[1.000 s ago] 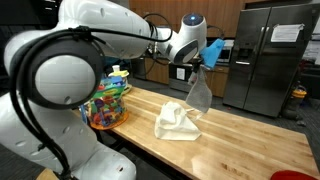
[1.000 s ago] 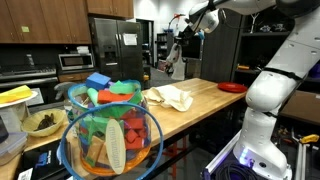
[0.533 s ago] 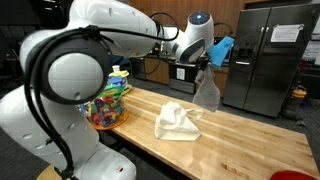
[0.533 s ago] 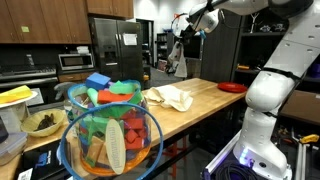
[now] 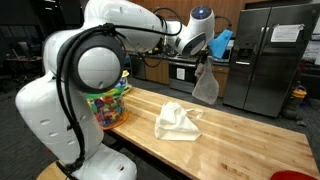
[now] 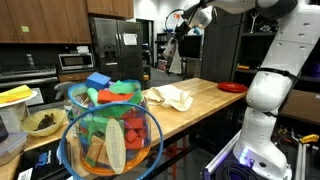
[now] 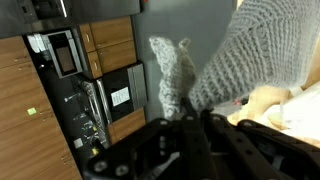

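Cloth lifted high over the worktop, pinched at its top

We see the worktop (image 5: 250, 145) with a clear blue-rimmed tub (image 6: 110, 135) at one end, a cream cloth (image 5: 177, 122) crumpled near its middle, and the grey knitted cloth (image 5: 206, 85) hanging well above its far edge from the gripper (image 5: 204, 63), whose jaws are clamped on the cloth's upper end. Our worry is the grip. Only a small bunch of loose knit seems to be pinched, so a quick swing could let it slide out and drop past the far edge rather than onto the wood. The free hem might also snag on the arm. The tub is heaped with coloured toy blocks, and near it a yellowish bowl (image 6: 45, 122) holds something dark that we cannot make out.
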`<state>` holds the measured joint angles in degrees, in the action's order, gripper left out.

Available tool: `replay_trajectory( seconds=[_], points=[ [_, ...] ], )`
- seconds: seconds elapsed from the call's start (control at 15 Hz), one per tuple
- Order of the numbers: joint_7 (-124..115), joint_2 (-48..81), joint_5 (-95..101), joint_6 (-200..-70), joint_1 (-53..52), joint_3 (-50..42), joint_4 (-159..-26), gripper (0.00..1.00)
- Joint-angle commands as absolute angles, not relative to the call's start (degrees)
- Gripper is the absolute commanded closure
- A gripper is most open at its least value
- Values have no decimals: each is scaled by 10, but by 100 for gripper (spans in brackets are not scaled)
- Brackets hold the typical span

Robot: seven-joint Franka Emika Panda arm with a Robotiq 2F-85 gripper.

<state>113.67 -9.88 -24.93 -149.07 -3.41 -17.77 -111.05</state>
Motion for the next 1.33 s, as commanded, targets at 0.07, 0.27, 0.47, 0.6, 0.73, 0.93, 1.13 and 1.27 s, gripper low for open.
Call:
replay_trajectory(
  seconds=[0.07,0.27,0.47,0.6,0.73,0.93,1.13,1.27],
  points=[
    [1204,-31,-276,-1421,-16,-161,-1006,99],
    [1213,-11,-279,-1404,-1,-133,-979,99],
    [1198,-2,-274,-1410,6,-102,-972,99],
    [1200,-1,-271,-1411,8,-86,-973,99],
    [1204,-5,-265,-1406,9,-73,-979,99],
    [1213,-12,-255,-1402,7,-57,-987,99],
    [1220,-13,-256,-1395,3,-43,-988,99],
    [1230,-16,-259,-1389,3,-36,-989,99]
  ],
)
